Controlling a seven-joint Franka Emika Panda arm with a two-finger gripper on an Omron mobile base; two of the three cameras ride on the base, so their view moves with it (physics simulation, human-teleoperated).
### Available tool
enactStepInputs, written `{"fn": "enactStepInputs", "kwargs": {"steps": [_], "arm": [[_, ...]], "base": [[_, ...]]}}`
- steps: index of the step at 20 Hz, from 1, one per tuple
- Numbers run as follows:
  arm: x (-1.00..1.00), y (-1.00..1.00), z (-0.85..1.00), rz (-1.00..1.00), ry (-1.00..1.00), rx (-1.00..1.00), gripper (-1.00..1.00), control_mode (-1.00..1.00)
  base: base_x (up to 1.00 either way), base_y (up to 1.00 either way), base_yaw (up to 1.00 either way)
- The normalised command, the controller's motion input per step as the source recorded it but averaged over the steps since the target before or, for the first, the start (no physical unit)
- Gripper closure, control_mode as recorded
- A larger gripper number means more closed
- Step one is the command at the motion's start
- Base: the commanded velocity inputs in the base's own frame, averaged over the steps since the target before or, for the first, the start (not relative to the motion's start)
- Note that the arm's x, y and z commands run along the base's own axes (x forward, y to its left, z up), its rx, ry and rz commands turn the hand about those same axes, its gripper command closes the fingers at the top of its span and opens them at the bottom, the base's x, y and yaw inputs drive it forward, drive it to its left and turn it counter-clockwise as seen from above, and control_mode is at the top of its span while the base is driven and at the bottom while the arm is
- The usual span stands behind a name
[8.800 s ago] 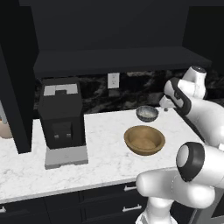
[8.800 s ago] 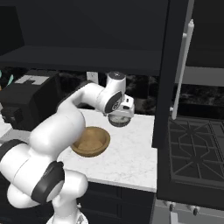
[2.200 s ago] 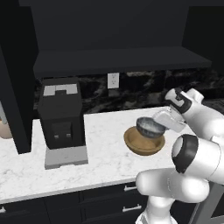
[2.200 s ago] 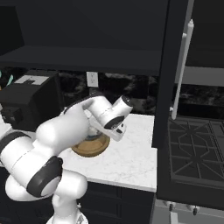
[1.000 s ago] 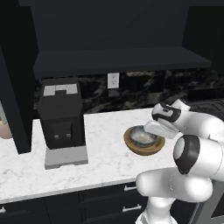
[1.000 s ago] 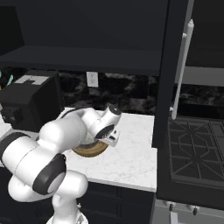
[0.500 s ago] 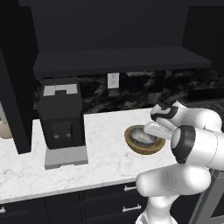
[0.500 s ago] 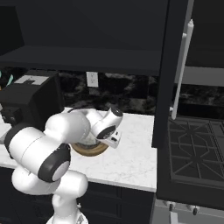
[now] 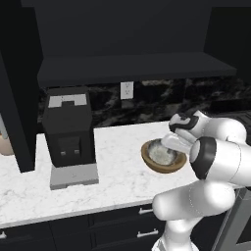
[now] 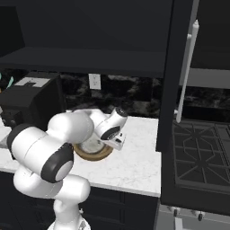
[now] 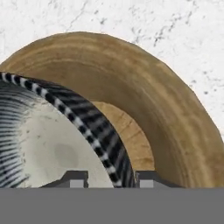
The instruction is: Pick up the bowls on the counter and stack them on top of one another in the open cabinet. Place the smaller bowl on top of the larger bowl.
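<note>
Counter bears wooden bowl; end effector straddles upright grey bowl's rim (nested inside).

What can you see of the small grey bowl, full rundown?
The small round grey bowl has a dark, shiny, banded rim and a pale speckled inside. It looks metallic. It sits upright inside the wide light-brown wooden bowl, off to one side, showing bare wood beyond its rim. The gripper straddles its rim, one dark fingertip inside, one outside, close against it. In the left base view it shows as a pale disc within the wooden bowl, on the white marble counter, not in the cabinet.
</note>
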Motion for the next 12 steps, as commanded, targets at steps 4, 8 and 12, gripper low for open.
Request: {"fn": "enactStepInputs", "kwargs": {"steps": [4, 8, 12], "arm": [[-0.04, 0.0, 0.33, 0.0, 0.0, 0.0, -1.0, -1.0], [-0.04, 0.0, 0.48, 0.0, 0.0, 0.0, -1.0, -1.0], [-0.1, -0.04, 0.24, 0.0, 0.0, 0.0, -1.0, -1.0]], "base": [[0.0, 0.0, 0.0], [0.0, 0.0, 0.0], [0.0, 0.0, 0.0]]}}
